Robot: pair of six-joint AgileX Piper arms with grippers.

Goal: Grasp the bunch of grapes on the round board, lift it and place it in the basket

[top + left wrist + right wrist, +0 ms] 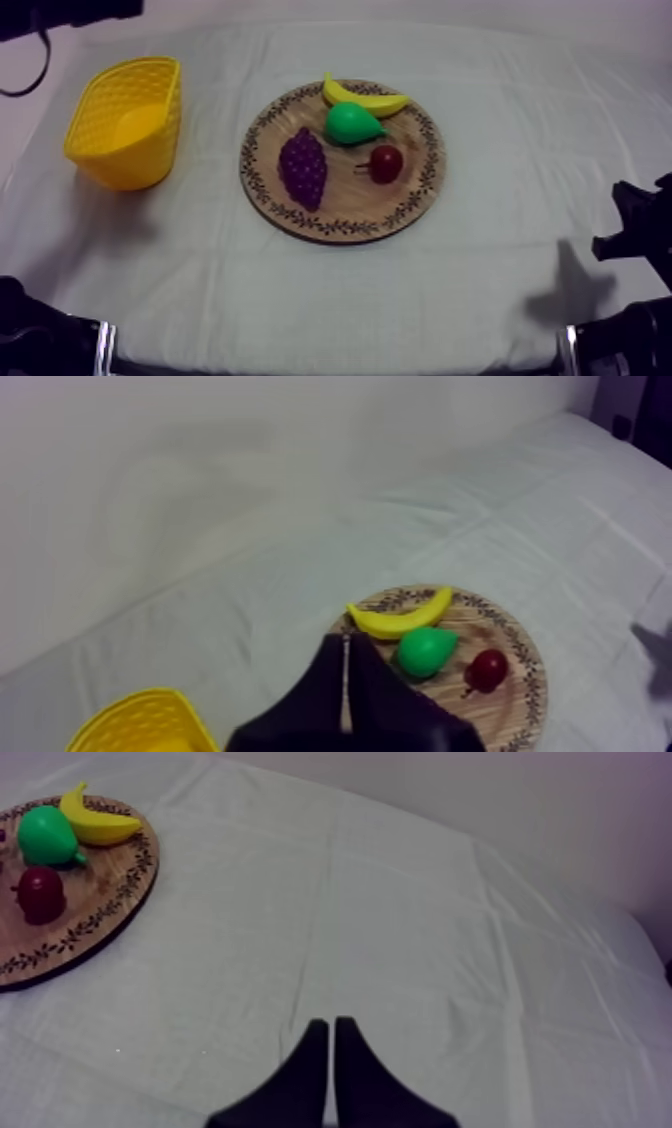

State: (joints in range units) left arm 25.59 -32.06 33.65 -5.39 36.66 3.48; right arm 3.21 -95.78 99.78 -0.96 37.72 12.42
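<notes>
Lying on wooden board (pixel 345 212): bunch of grapes (pixel 302 167); yellow basket (pixel 122 165) well apart.

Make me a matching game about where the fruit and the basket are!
Things:
1. bunch of grapes
2. pear
3. banana
4. yellow basket

Places:
A. off the board, at the left side of the table
B. along the board's far rim
C. on the board, on the side nearest the basket
D. on the board, right next to the banana

Pairs: 1-C, 2-D, 3-B, 4-A
</notes>
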